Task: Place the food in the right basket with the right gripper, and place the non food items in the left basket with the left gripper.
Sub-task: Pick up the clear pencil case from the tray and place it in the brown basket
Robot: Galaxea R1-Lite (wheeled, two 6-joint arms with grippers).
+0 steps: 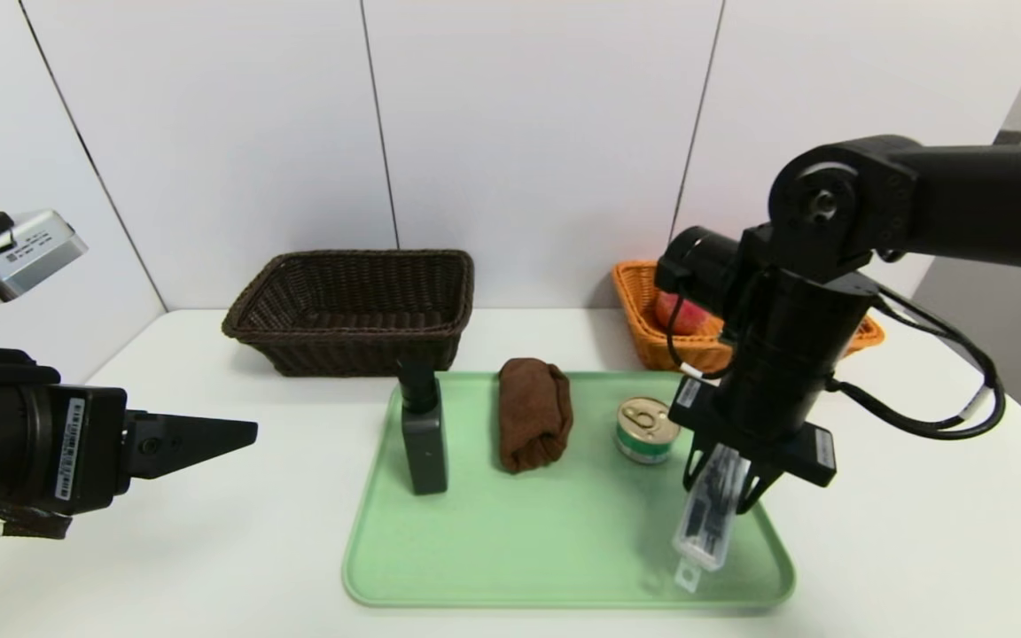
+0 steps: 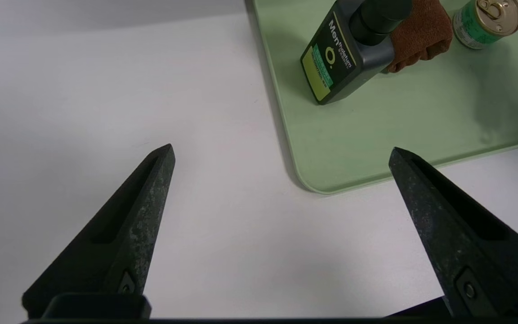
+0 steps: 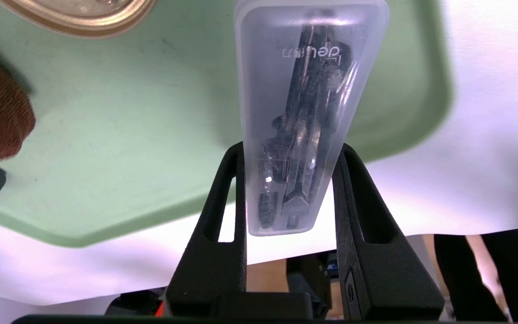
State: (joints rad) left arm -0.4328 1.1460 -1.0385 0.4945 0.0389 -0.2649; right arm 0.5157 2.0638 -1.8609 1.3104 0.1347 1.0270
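- The clear plastic case (image 1: 707,518) with dark metal tools inside hangs above the near right corner of the green tray (image 1: 510,567), clamped at its upper end by the right gripper (image 1: 728,487), whose fingers (image 3: 223,216) press on its two long sides.
- The right wrist view shows printed lettering on the case and the tools packed inside; the head view shows a pale, tilted case with the dark tools visible inside and a small tab at its lower end.
- On the tray, from the robot's left to right: a dark upright bottle (image 1: 423,439), a rolled brown cloth (image 1: 533,414), and a small green tin (image 1: 646,430) with a gold pull-tab lid.
- The left wrist view shows the bottle's yellow-green label, which the head view does not.
- The dark wicker basket (image 1: 353,306) stands behind the tray on the left; nothing can be made out inside it.
- The orange basket (image 1: 643,315) stands behind on the right, partly hidden by the right arm, with a red, rounded fruit (image 1: 677,312) in it.
- The left gripper (image 2: 281,189) hovers over the white worktop (image 1: 209,532) left of the tray, its fingers (image 2: 146,202) spread wide and holding nothing.
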